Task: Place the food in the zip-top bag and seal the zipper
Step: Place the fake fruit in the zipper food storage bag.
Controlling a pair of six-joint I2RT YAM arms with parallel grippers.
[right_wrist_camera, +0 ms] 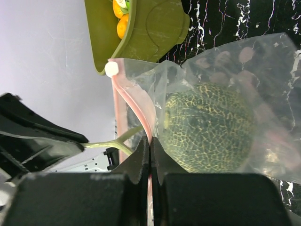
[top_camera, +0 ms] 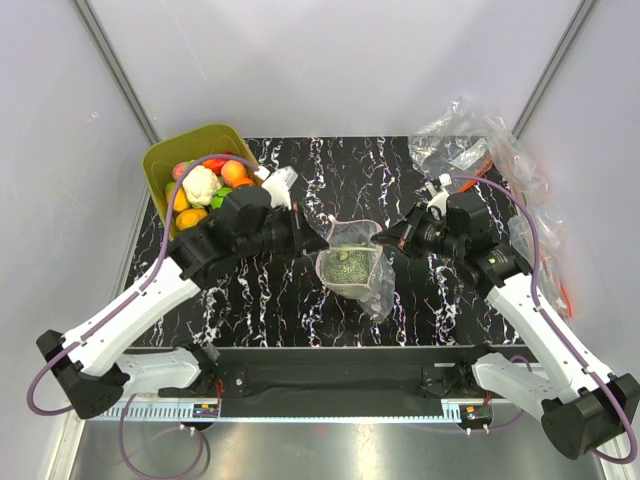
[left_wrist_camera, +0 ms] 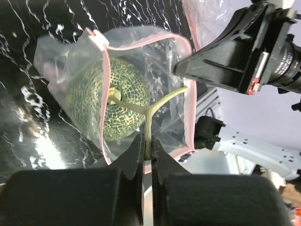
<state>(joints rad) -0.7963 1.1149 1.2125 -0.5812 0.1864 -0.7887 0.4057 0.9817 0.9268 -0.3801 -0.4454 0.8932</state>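
Observation:
The clear zip-top bag (top_camera: 372, 285) hangs open at mid-table between both grippers. Inside it sits a green netted toy melon (top_camera: 348, 265) with a pale T-shaped stem (left_wrist_camera: 157, 104). My left gripper (left_wrist_camera: 149, 146) is shut on that stem at the bag's mouth. My right gripper (right_wrist_camera: 150, 143) is shut on the pink zipper strip (right_wrist_camera: 134, 101) on the mouth's other side, right beside the melon (right_wrist_camera: 207, 129). The white slider (left_wrist_camera: 96, 38) sits at one end of the strip. More toy food (top_camera: 205, 185) lies in the tub.
The olive-green tub (top_camera: 160, 165) stands at the back left, close behind my left arm. A heap of plainer clear bags (top_camera: 470, 140) with orange-red strips lies at the back right, trailing along the right edge. Grey walls enclose the black marbled table (top_camera: 270, 300).

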